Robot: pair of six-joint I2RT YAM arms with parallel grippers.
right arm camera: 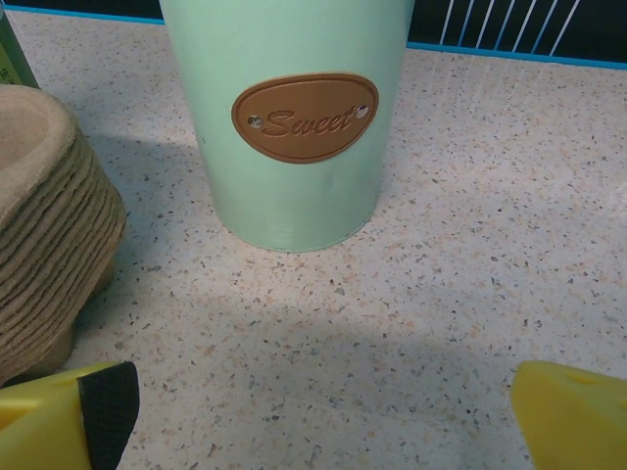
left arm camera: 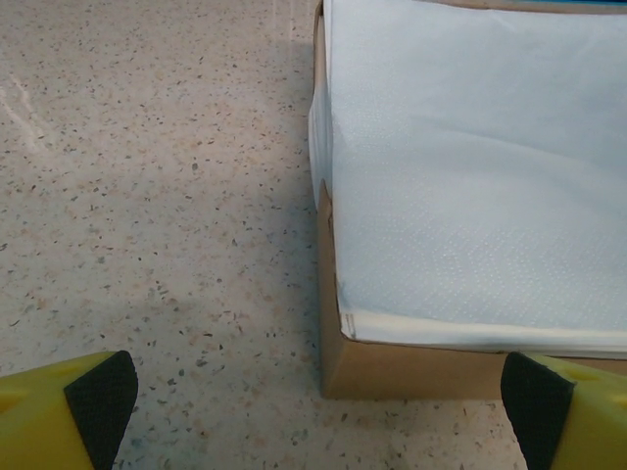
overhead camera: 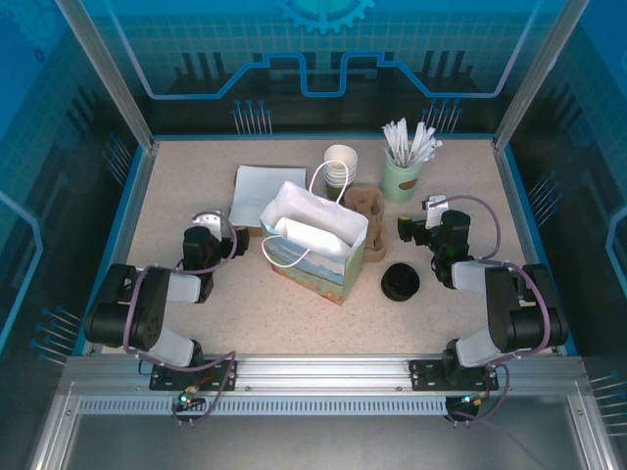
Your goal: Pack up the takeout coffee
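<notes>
A stack of paper cups with white rims stands upright at the back of the table, behind the white paper bag (overhead camera: 313, 240). My left gripper (overhead camera: 207, 221) is low over the table to the left of the bag. In the left wrist view the left gripper (left arm camera: 323, 416) is open, its yellow fingers (left arm camera: 93, 401) wide apart with nothing between them. My right gripper (overhead camera: 427, 215) sits to the right of the bag. In the right wrist view the right gripper (right arm camera: 323, 416) is open over bare table, apart from the cup.
A stack of white napkins (left arm camera: 470, 166) on a brown box lies just ahead of the left gripper. A mint-green cup (right arm camera: 294, 117) of white-wrapped sticks stands ahead of the right gripper, with stacked brown pulp carriers (right arm camera: 44, 235) to its left. A black lid (overhead camera: 400, 282) lies right of the bag.
</notes>
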